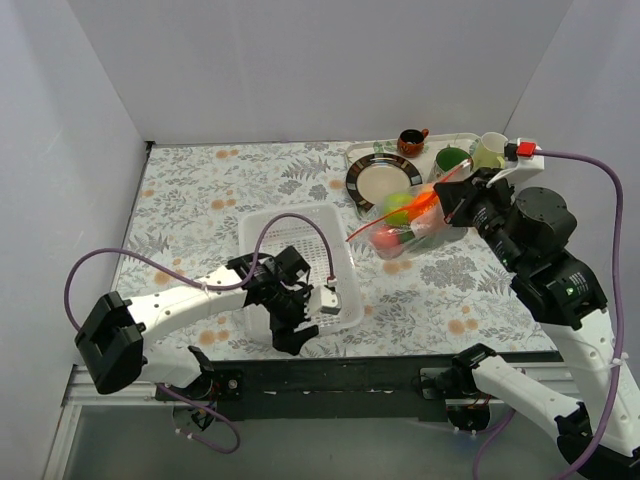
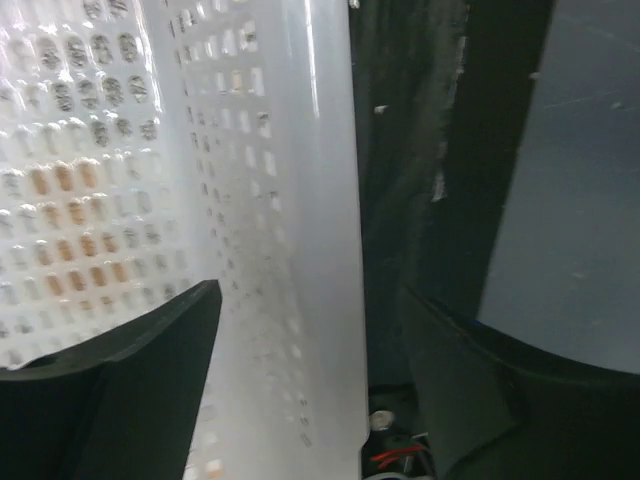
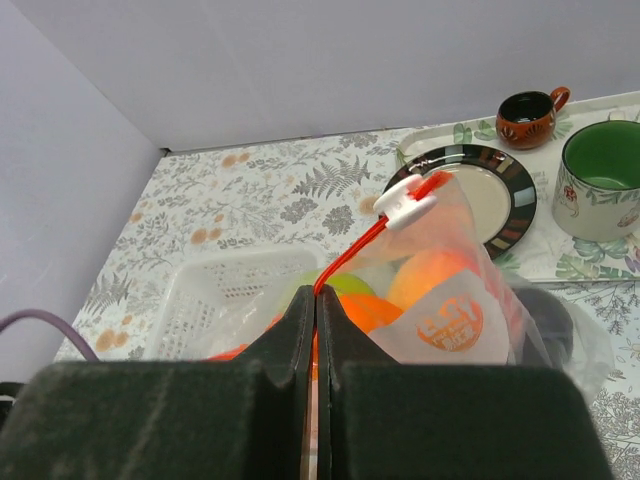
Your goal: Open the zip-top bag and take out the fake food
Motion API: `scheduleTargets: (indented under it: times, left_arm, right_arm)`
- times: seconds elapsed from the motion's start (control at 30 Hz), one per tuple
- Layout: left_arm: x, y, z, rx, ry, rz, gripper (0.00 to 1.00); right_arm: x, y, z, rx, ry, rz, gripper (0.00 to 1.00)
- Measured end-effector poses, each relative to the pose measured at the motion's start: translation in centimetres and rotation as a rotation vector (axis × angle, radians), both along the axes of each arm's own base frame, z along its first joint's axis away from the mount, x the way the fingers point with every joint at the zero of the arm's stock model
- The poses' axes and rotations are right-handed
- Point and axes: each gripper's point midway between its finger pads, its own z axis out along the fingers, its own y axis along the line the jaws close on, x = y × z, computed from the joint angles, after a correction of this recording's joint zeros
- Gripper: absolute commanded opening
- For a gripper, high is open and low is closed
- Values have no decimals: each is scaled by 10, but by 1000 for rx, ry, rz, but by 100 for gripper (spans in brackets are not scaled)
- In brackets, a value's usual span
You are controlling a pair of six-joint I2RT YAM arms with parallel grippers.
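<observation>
The zip-top bag (image 1: pixel 405 228) hangs tilted over the right half of the table, its red zip strip (image 3: pixel 350 255) pinched between the shut fingers of my right gripper (image 3: pixel 316 296). A white slider (image 3: pixel 405 198) sits at the strip's far end. Fake food shows through the plastic: an orange ball (image 3: pixel 370 310), a peach-coloured fruit (image 3: pixel 430 275) and a lime-green apple (image 3: pixel 340 285). My left gripper (image 2: pixel 310 380) is at the middle of the near edge of the white mesh basket (image 2: pixel 290 200). Its jaws stand apart on either side of the basket's rim, not touching it.
A white tray (image 1: pixel 360 150) at the back right carries a dark-rimmed plate (image 1: pixel 383 182), a brown cup (image 1: pixel 411 141), a green mug (image 1: pixel 452 159) and a cream cup (image 1: pixel 489 150). The basket (image 1: pixel 270 225) sits mid-table near the front edge. White walls enclose the table.
</observation>
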Motion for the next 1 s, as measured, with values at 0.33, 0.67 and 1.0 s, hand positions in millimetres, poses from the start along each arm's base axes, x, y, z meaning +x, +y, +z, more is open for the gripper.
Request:
scheduleTargets:
  times: [0.33,0.67,1.0]
  left_arm:
    - [-17,3,-4,65,-36,-103,98]
    - [152,14,204,-286,-748,315,98]
    - [248,271,98,183,-856,924,98]
  right_arm:
    - [21,11,-11,-15,38,-7,1]
    - [38,32,-24,-32,81,42,1]
    - [44,59,-20,-1,70,156,1]
